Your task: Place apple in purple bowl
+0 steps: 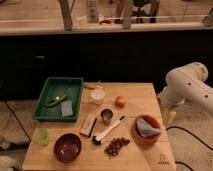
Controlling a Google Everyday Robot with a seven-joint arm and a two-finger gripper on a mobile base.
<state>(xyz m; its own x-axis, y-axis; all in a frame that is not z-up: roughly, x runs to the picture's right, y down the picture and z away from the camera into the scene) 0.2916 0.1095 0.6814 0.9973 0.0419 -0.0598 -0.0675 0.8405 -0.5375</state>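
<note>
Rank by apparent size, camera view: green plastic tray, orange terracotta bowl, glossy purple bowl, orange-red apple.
Green plastic tray
orange terracotta bowl, glossy purple bowl: too close to rank
orange-red apple
Claw: beside table's right edge.

Arm (186, 86): we see a thick, smooth tube in glossy white, at 3 o'clock in the frame.
Elbow joint (198, 73): we note a rounded, bulbous cap in the same white, with a soft shine on top.
Collar (169, 100): we make out a wider white ring where the tube ends, shaded underneath.
Lower segment (170, 118): we see a narrower, tapering piece in pale cream.
Last link (160, 158): pale beige at 4 o'clock.
Gripper: beside the table's right edge at 4 o'clock, in our view.
</note>
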